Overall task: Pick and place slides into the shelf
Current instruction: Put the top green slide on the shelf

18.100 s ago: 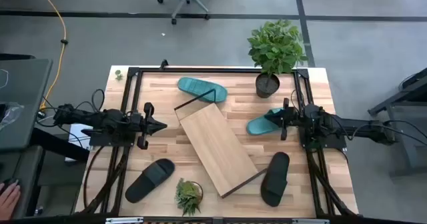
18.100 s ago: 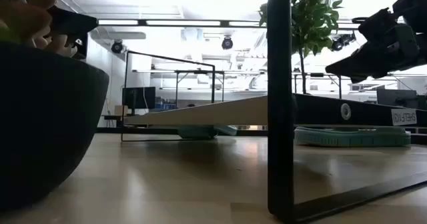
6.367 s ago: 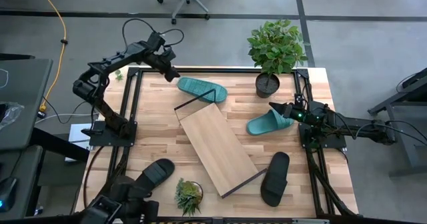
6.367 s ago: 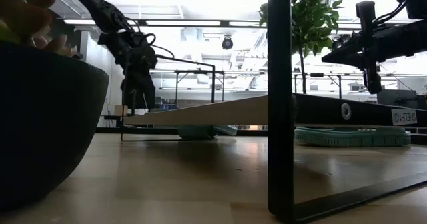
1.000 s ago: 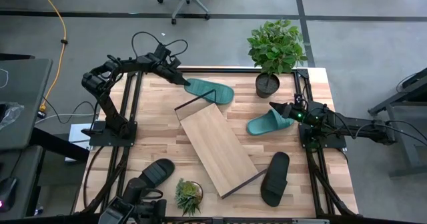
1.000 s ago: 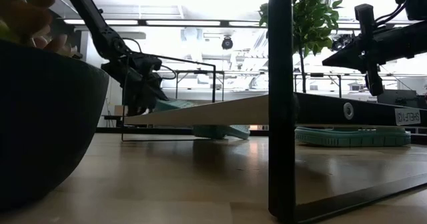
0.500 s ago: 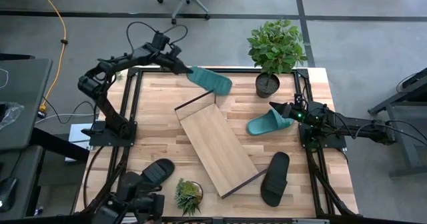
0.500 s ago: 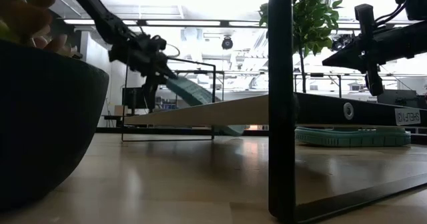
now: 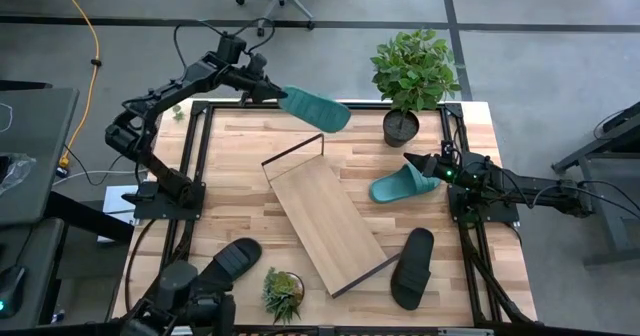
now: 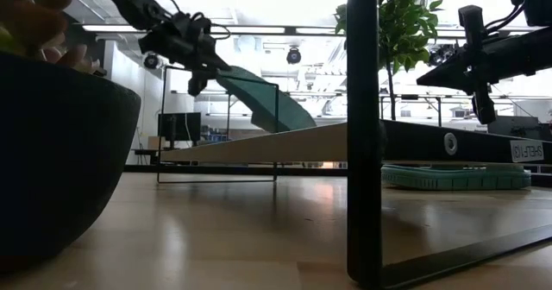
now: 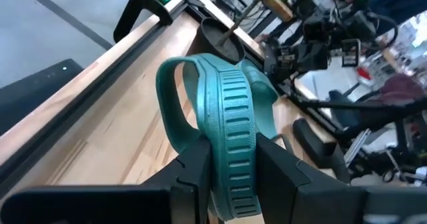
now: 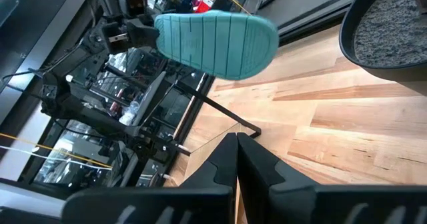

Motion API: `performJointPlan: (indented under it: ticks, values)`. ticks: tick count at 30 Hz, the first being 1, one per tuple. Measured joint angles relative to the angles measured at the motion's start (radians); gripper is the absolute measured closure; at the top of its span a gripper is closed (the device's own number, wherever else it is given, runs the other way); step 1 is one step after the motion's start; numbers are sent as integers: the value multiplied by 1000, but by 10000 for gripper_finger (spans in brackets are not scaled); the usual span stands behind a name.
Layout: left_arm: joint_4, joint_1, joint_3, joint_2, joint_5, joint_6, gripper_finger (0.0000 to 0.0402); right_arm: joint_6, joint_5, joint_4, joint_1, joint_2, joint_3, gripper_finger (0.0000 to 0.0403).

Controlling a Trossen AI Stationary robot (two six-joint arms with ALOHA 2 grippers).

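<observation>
My left gripper (image 9: 275, 96) is shut on one teal slide (image 9: 316, 108) and holds it in the air over the table's far edge. The shelf (image 9: 325, 216), a slanted light-wood board on a black wire frame, stands mid-table. The second teal slide (image 9: 398, 186) lies flat on the table right of the shelf, and my shut right gripper (image 9: 408, 160) hovers just above its far end without touching it. One black slide (image 9: 225, 268) lies near-left of the shelf and the other black slide (image 9: 413, 268) lies near-right. My left gripper pinches the teal slide between its two fingers (image 11: 193, 164) at the ribbed end nearest the arm (image 11: 230, 151). The fingers come roughly level from the table's left, along the slide's length. The slide is lifted clear, and its free end (image 10: 297, 117) tips downward above the shelf's raised end.
A tall potted plant (image 9: 413, 71) stands at the far right corner, close to the second teal slide. A small potted plant (image 9: 283, 294) sits at the near edge by the shelf's low end. A black metal frame (image 9: 195, 156) borders the tabletop.
My left gripper has risen and drawn toward the far edge. It has carried the teal slide from lying flat on the table by the shelf's raised end to hanging clear in the air. The end it holds went up first and the free end now slopes down.
</observation>
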Motion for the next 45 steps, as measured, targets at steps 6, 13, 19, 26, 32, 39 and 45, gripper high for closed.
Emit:
performJointPlan:
  ticks: [6,13,19,26,32,39,45]
  values:
    - [-107,0,36,-63,-74,106,341,0,0,0,0,0,0,403]
    - [-126,0,78,-150,-131,138,343,0,0,-8,0,0,0,403]
    - [-160,-22,109,-237,-221,229,344,0,1,-9,0,0,0,403]
    - [-351,-121,211,-287,-393,392,344,0,1,-23,0,0,0,403]
    - [-478,-268,320,-291,-614,512,344,0,2,-26,0,0,0,403]
    - [-511,-458,409,-291,-826,617,344,0,2,-31,0,0,0,403]
    - [-533,-626,420,-290,-1001,697,344,0,2,-31,0,0,0,403]
